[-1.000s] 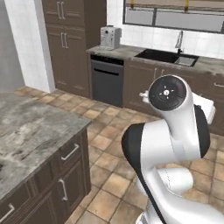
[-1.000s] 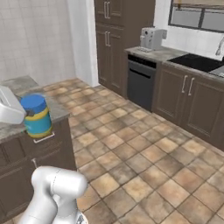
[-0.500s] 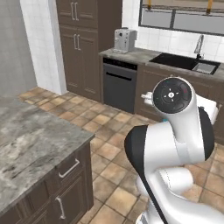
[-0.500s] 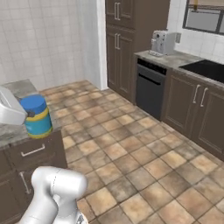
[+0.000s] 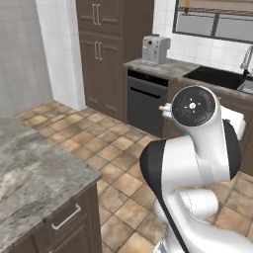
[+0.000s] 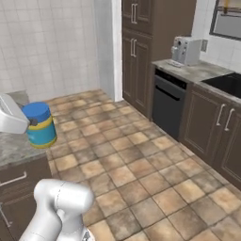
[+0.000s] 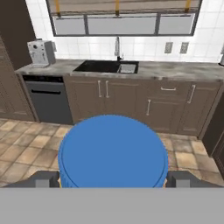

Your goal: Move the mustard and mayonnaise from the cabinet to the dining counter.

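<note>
Between the jaws at the bottom centre of the hand view: mayonnaise [image 7: 113, 151], blue lid up, a fingertip [image 7: 44, 178] tight against each side, so the gripper [image 7: 113, 180] is closed on the jar. Right base view puts the jar at left-centre of frame, above the edge of the dining worktop [image 6: 12, 148]. Behind it, upper frame: sink [image 7: 107, 66], coffee machine [image 7: 40, 52], dishwasher [image 7: 47, 99].

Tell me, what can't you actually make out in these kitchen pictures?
- Mayonnaise in the hand view: its lid hides the label and body.
- Gripper in the right base view: the frame's left edge cuts most of it off.
- Dining counter in the left base view: cut off by the left edge.
</note>
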{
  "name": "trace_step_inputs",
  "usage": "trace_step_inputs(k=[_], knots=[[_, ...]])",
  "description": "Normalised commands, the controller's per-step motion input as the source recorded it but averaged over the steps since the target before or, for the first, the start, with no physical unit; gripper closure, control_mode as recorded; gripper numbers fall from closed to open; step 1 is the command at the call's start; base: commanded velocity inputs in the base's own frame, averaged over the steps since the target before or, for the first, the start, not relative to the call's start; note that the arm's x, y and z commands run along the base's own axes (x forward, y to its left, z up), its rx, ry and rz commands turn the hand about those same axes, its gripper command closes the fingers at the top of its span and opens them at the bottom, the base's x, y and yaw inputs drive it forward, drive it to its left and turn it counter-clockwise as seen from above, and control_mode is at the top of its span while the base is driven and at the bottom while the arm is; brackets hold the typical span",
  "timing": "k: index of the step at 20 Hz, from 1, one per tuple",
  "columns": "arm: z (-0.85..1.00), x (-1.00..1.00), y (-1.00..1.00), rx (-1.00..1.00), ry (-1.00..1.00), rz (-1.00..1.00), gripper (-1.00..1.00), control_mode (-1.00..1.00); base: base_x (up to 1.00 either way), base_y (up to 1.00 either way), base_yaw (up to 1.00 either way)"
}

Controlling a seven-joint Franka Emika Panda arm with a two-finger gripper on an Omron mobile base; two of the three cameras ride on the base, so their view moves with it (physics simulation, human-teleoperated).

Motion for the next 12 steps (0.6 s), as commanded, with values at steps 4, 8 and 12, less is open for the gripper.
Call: trace_step_inputs(k=[4, 8, 12], knots=[[0.0, 0.0, 0.0, 0.0, 0.0, 0.0, 1.0, 1.0, 0.7, -0.26, 0.23], [0.0, 0.0, 0.0, 0.0, 0.0, 0.0, 1.0, 1.0, 0.68, -0.3, 0.21], [0.0, 0.0, 0.0, 0.0, 0.0, 0.0, 1.0, 1.0, 0.68, -0.31, 0.2]])
